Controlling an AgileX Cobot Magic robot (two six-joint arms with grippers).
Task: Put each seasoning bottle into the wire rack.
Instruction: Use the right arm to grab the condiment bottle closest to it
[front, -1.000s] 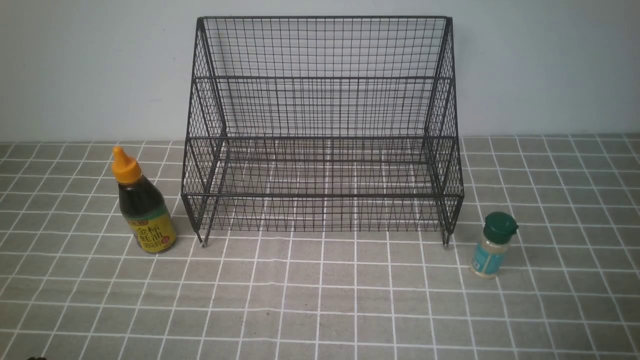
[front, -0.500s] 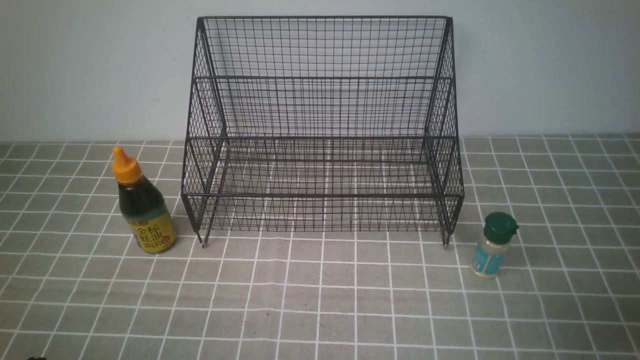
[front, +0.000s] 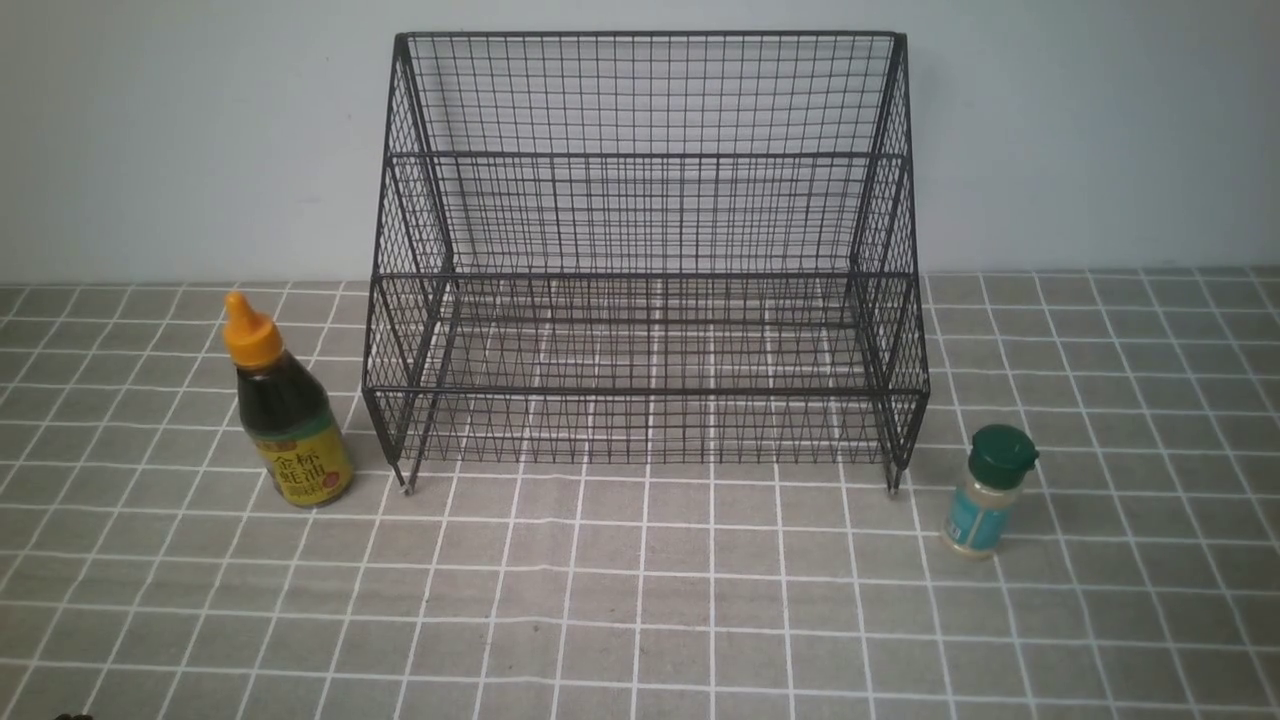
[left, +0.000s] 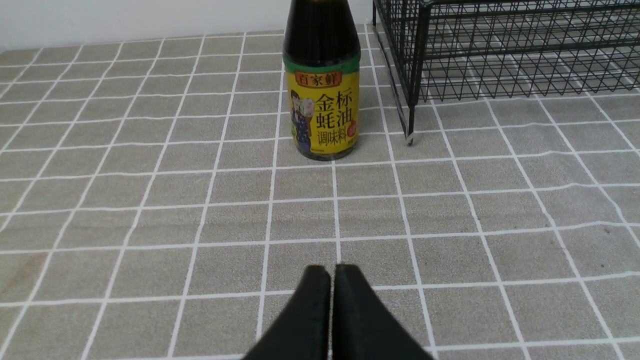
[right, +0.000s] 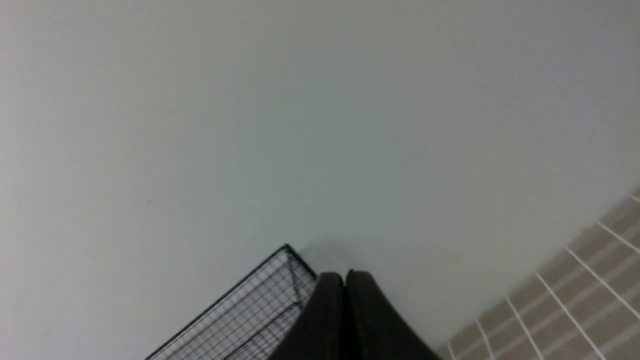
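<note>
The black wire rack stands empty at the back middle of the table. A dark-sauce seasoning bottle with an orange pointed cap and yellow-green label stands upright just left of the rack's front foot. A small clear shaker with a green cap and teal label stands upright right of the rack. Neither arm shows in the front view. In the left wrist view my left gripper is shut and empty, low over the cloth, well short of the sauce bottle. My right gripper is shut and empty, facing the wall past the rack's top corner.
A grey cloth with a white grid covers the table. A plain pale wall rises right behind the rack. The rack's front left foot stands close beside the sauce bottle.
</note>
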